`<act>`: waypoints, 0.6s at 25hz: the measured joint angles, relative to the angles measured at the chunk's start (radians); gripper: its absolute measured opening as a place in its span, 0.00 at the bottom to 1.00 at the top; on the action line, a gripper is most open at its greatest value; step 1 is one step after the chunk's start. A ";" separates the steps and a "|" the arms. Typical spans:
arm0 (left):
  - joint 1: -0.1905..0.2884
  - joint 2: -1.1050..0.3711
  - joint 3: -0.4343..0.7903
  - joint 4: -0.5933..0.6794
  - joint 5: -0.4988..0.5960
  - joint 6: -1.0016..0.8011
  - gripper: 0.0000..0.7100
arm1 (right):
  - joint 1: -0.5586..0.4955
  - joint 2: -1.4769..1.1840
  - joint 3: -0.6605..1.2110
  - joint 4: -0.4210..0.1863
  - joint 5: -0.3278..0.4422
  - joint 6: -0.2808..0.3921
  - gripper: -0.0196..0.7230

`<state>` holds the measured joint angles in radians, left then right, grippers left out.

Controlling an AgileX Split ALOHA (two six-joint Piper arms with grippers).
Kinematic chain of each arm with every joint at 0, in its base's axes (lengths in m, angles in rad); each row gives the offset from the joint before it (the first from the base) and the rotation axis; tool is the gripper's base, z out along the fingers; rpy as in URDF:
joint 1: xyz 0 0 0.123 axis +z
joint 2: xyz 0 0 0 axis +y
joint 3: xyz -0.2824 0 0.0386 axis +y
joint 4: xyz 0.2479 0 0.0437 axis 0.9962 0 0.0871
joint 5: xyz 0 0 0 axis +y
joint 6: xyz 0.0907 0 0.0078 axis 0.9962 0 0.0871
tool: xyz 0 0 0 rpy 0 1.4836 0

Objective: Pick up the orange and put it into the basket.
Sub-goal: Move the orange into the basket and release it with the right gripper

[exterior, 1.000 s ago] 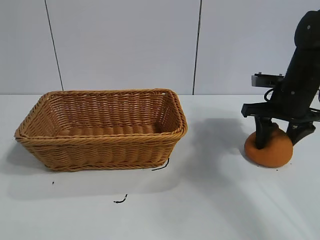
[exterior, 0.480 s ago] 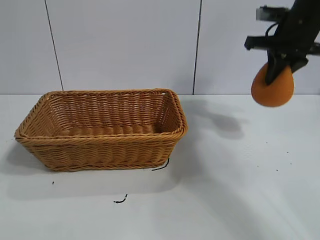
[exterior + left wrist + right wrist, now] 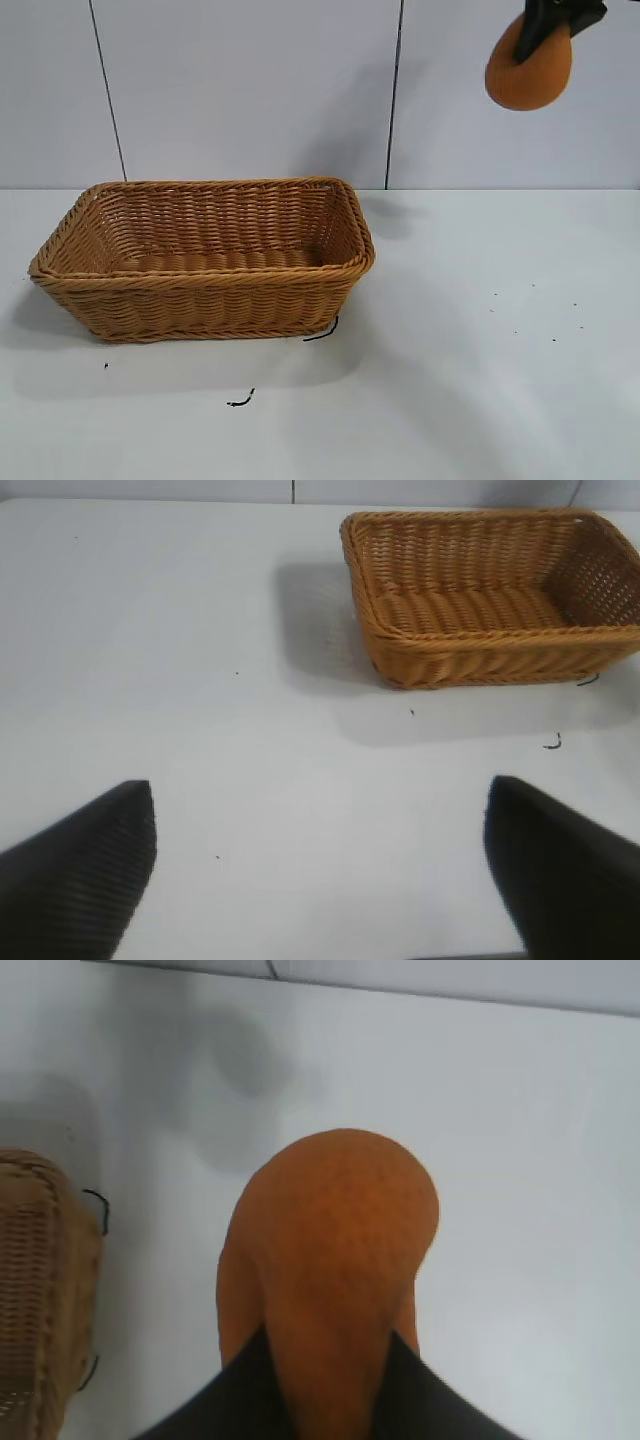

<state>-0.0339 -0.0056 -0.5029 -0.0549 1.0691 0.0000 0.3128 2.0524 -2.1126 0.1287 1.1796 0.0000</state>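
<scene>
The orange (image 3: 528, 72) hangs high in the air at the far right, well above the white table and to the right of the basket (image 3: 200, 277). My right gripper (image 3: 558, 22) is shut on its narrow upper part, with most of the gripper cut off by the top edge. In the right wrist view the black fingers (image 3: 235, 1390) pinch the orange (image 3: 330, 1230) from both sides, and a basket corner (image 3: 40, 1290) shows off to one side below. The tan wicker basket has nothing visible inside. My left gripper (image 3: 320, 880) is open over bare table, far from the basket (image 3: 500, 635).
Two short black scraps lie on the table, one (image 3: 322, 330) at the basket's front right corner and another (image 3: 240, 401) nearer the front. A pale panelled wall stands behind. White tabletop (image 3: 480, 380) stretches right of the basket.
The right gripper has lifted the orange from the table at the right, straight up near the top of the view and slightly towards the basket. The basket has not moved.
</scene>
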 joint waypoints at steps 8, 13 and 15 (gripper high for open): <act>0.000 0.000 0.000 0.000 0.001 0.000 0.90 | 0.239 0.025 -0.003 -0.014 -0.144 0.000 0.13; 0.000 0.000 0.000 0.000 0.001 0.000 0.90 | 0.307 0.121 -0.003 -0.020 -0.212 0.000 0.13; 0.000 0.000 0.000 0.000 0.001 0.000 0.90 | 0.308 0.173 -0.003 -0.021 -0.239 0.000 0.13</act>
<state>-0.0339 -0.0056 -0.5029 -0.0548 1.0702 0.0000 0.6206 2.2255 -2.1160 0.1075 0.9407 0.0000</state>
